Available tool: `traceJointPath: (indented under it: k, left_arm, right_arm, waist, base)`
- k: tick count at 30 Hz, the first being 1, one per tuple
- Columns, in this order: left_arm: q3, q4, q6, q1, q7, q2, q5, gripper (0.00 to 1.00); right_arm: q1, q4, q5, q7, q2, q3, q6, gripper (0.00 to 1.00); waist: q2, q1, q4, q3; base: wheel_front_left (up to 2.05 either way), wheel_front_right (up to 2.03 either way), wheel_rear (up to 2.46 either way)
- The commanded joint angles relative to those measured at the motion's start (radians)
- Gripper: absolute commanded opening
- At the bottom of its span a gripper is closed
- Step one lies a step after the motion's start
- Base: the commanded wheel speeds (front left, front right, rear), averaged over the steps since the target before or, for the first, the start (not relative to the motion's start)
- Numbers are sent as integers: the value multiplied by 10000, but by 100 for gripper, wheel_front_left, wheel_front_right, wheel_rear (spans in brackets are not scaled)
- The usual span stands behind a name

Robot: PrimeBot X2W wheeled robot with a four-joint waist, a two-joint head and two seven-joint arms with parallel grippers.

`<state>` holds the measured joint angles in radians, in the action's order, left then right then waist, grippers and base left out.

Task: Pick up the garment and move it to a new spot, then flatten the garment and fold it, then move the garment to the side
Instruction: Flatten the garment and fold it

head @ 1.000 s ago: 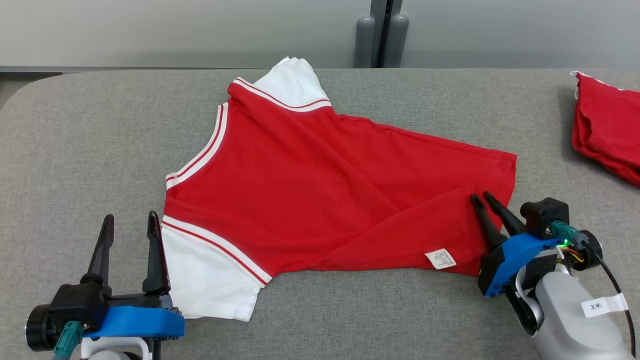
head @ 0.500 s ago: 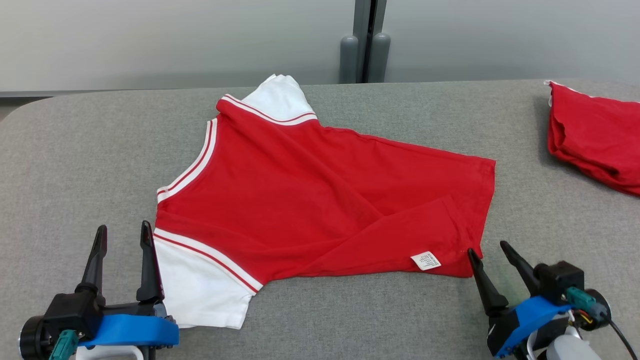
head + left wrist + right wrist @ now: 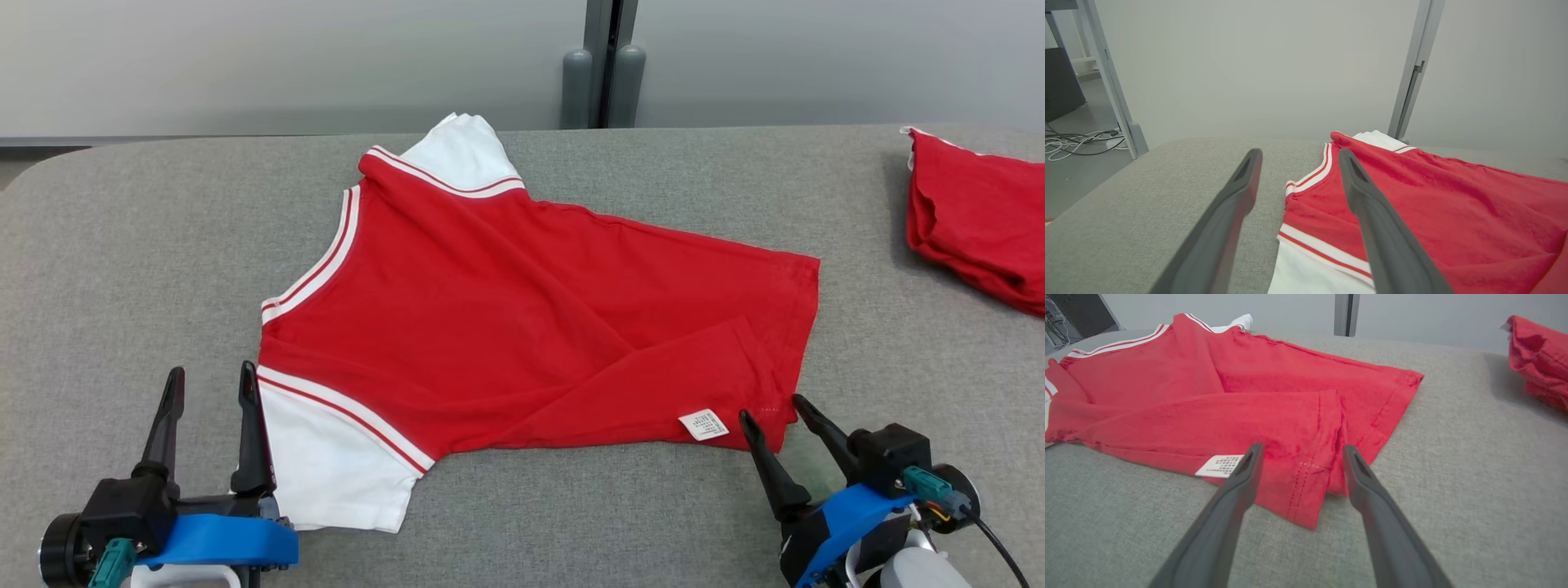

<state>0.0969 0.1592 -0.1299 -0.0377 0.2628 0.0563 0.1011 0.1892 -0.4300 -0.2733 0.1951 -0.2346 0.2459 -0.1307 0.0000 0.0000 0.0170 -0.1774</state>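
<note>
The garment is a red shirt with white sleeves and striped trim, lying spread on the grey table, its near side folded over with a white label showing. My left gripper stands open at the lower left, its inner finger beside the near white sleeve. My right gripper is open at the shirt's near right hem corner, which lies ungripped between its fingers. In the right wrist view that hem corner lies between the right gripper's open fingers. The left wrist view shows the left gripper open over the striped collar.
A second red garment lies crumpled at the table's far right edge, also visible in the right wrist view as a red heap. A grey post stands behind the table. Bare grey table extends left and along the front.
My right gripper has opened, let go of the shirt's hem and drawn back toward me to the near right corner. The head camera shifted slightly. The left gripper stayed put.
</note>
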Motion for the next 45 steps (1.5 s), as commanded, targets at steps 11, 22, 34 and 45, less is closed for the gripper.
traceJointPath:
  k: [11,22,34,45]
  left_arm:
    - [20,57,-14,-107,25,42,28,100]
    - [54,162,-14,278,25,32,20,100]
    - [121,79,-14,346,25,94,56,100]
    - [161,19,-14,252,25,108,-48,100]
  right_arm:
    - [513,-673,4,119,6,305,-1,0]
    - [-1259,844,-698,301,-128,682,-1,0]
    - [-3099,2056,-981,-607,-142,940,-1,100]
    - [-1501,2227,-250,-413,-549,-290,-1,100]
  waist:
    - [0,0,216,-94]
    - [0,0,-145,395]
    - [0,0,-461,382]
    - [0,0,-463,395]
  base:
    - [0,0,0]
    - [0,0,0]
    - [0,0,0]
    - [0,0,0]
